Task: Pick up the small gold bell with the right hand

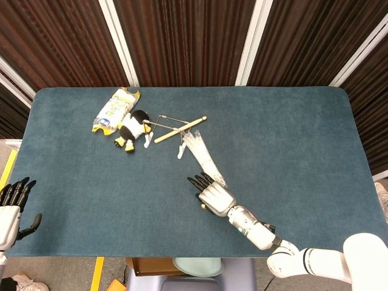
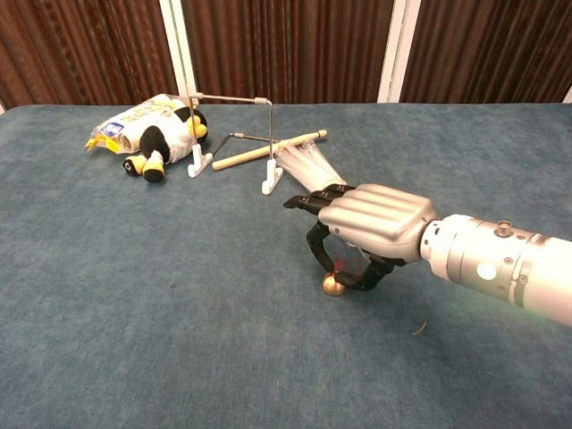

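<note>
Carpet-like blue cloth covers the table [image 2: 134, 340], and its near stretch in the chest view lies bare but for one speck of straw-coloured debris [image 2: 418, 329] beside the right forearm.

One gold bell [image 2: 332, 284] sits just under the right hand [image 2: 371, 228], which arches over it palm down; the thumb and a dark finger curl down around the bell's red string, the rest reaching forward. Whether the bell hangs clear of the cloth or touches it, I cannot tell. From the head view the bell is partly hidden beneath the right hand [image 1: 213, 195], near the table's middle and toward the near edge.

One left hand [image 1: 13, 209] hangs off the near left corner, fingers spread and holding nothing.

Just beyond the right hand's fingertips lies one clear plastic bundle [image 2: 307, 168]. Past it stands one wire frame [image 2: 234, 100] on two white feet, with one wooden stick [image 2: 268, 149] lying across its base. Beside these, toward the far left, one black-and-yellow plush toy [image 2: 159, 141] lies against one white-and-yellow snack bag [image 2: 134, 121]; the bag's contents cannot be seen.

The right half of the table, out to the far and right edges, shows only cloth.
</note>
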